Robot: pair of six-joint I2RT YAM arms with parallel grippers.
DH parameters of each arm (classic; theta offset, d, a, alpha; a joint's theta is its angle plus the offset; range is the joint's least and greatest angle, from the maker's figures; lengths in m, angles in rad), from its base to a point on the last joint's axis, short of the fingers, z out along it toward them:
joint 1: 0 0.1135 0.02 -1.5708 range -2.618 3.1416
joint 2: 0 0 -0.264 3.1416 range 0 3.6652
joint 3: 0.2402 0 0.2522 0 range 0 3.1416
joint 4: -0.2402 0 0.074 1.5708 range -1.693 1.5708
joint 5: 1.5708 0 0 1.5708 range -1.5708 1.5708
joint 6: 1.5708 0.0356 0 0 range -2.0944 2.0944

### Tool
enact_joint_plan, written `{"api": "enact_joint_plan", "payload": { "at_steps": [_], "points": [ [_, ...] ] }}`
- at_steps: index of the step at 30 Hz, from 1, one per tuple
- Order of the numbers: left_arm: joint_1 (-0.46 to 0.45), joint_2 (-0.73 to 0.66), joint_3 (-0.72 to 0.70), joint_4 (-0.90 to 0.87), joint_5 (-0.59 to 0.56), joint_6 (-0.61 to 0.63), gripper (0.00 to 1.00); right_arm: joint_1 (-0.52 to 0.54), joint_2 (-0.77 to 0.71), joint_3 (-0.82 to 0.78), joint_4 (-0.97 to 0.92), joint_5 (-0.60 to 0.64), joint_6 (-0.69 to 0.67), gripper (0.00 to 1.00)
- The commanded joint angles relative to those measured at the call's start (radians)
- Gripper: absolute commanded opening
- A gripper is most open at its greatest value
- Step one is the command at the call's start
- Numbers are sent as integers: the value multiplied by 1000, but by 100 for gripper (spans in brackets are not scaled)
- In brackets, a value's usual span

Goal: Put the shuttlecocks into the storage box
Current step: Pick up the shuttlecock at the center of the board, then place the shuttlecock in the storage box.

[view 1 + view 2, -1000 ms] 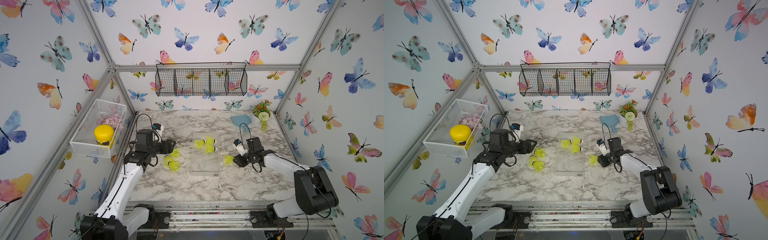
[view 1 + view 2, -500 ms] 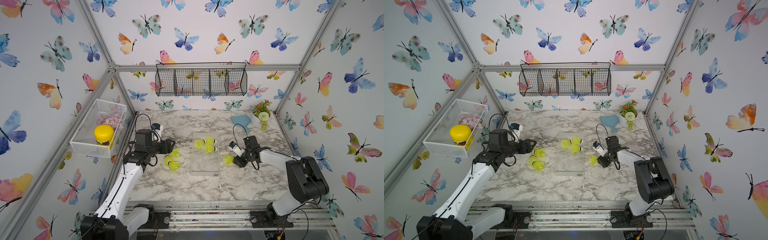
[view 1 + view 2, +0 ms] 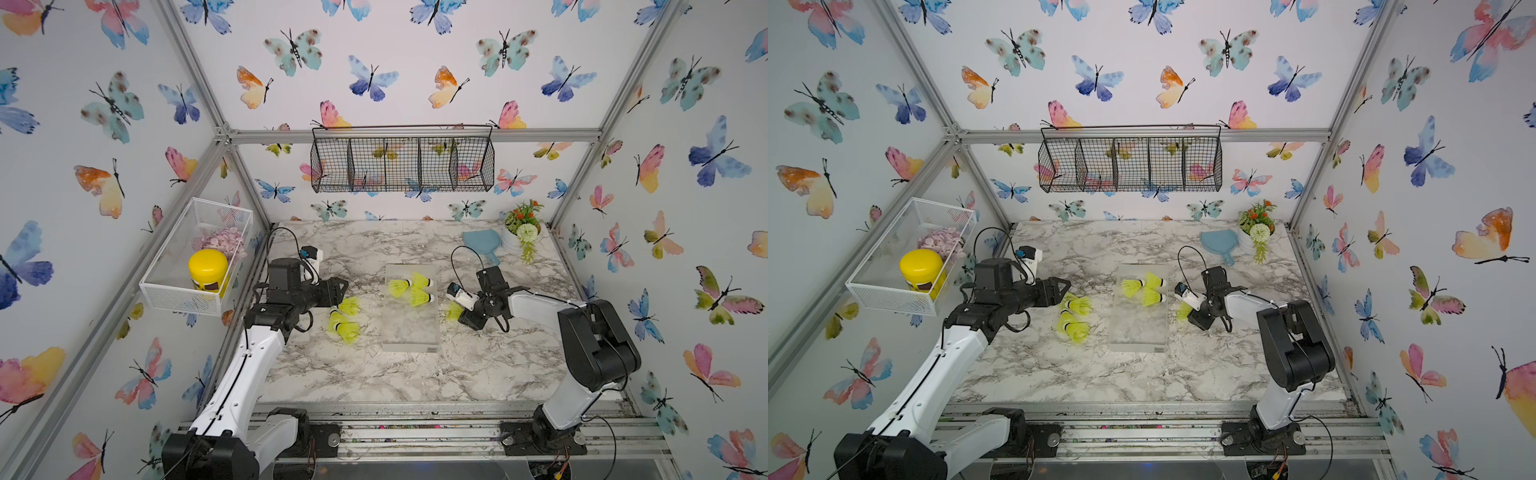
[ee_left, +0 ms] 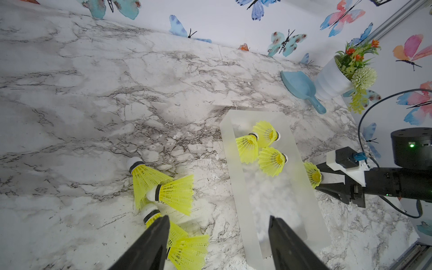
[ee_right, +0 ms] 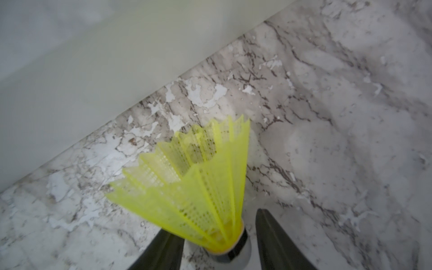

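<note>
The storage box (image 3: 409, 332) is a frosted shallow tray lying mid-table, with three yellow-green shuttlecocks (image 3: 419, 297) in its far end. Just right of the box lies another shuttlecock (image 3: 453, 309), skirt toward the box. My right gripper (image 3: 461, 311) is open around its white tip, and the right wrist view shows a gap on each side of the tip (image 5: 243, 254). Left of the box, several shuttlecocks (image 4: 175, 194) lie in a heap on the marble. My left gripper (image 4: 218, 218) hangs open above them, holding nothing.
A white mesh basket (image 3: 183, 266) with a yellow jar (image 3: 208, 270) hangs on the left wall. A black wire basket (image 3: 403, 164) hangs on the back wall. A blue scoop (image 3: 482, 243) and a potted plant (image 3: 521, 232) stand at the back right.
The right arm has shifted its elbow and wrist while its gripper stays at the same shuttlecock beside the box. That shuttlecock has barely moved. The left arm has moved slightly to the left.
</note>
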Motion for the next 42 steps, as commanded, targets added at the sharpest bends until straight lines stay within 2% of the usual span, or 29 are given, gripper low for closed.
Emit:
{"api": "enact_joint_plan", "payload": {
  "at_steps": [1,9,10,15,20,28,35,42],
  "points": [
    [11,-3,1,13,30,-2,72,10,23,15,-33,-15,-10,50],
    [11,19,3,17,96,9,72,11,-40,3,-9,17,75,29],
    [12,22,1,17,134,10,72,11,-55,-5,1,18,88,26],
    [10,34,0,28,218,18,72,13,-136,-50,34,9,137,19],
    [-12,50,5,34,302,35,70,19,-229,-70,26,-25,185,18],
    [-134,83,46,12,365,83,69,66,-355,-103,26,-139,230,19],
    [-359,122,133,-14,271,121,68,172,-362,-35,-38,-172,267,20],
    [-527,186,212,2,199,157,63,239,-333,42,-99,-240,274,20]
  ]
}}
